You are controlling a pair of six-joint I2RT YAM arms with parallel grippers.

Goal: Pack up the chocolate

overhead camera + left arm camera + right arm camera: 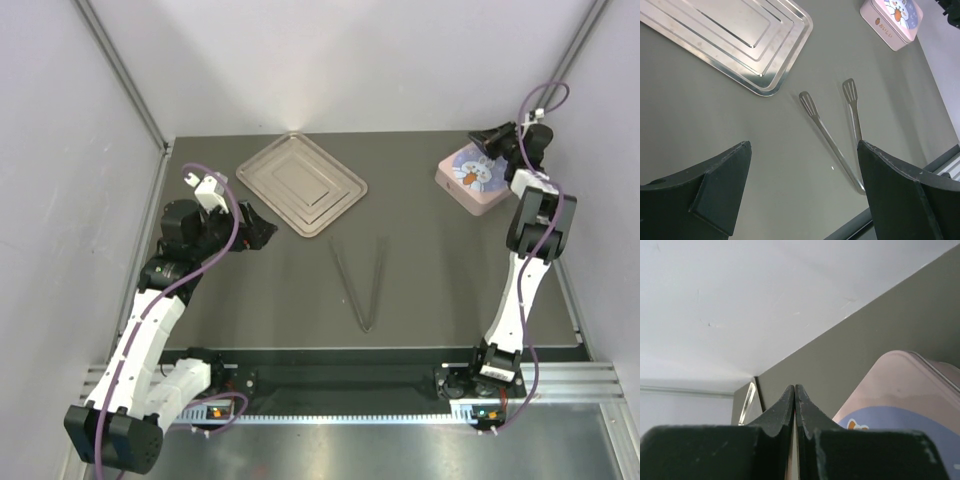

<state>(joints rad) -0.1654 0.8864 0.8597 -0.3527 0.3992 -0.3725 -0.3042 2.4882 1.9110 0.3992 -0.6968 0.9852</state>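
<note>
Chocolate unseen; grey surface [430, 280], white walls [330, 60]; left end effector [259, 228] spread, right end effector [795, 390] pressed together.

Shiny metal tray [302, 184], tongs [362, 282]; matt grey table [420, 270]; glossy pink box [473, 178].

Left arm [150, 320]: rises from near-left base, white link slanting forward, wrist folded in toward centre. Left gripper [262, 228]: points right, jaws spread wide; its two fingers [715, 195] sit at opposite lower corners of wrist view. Right arm [520, 290]: reaches almost straight forward from near-right base, elbow at far right, wrist turned left. Right gripper [480, 137]: jaws pressed together, fingertips [787, 400] touching along their length.
</note>
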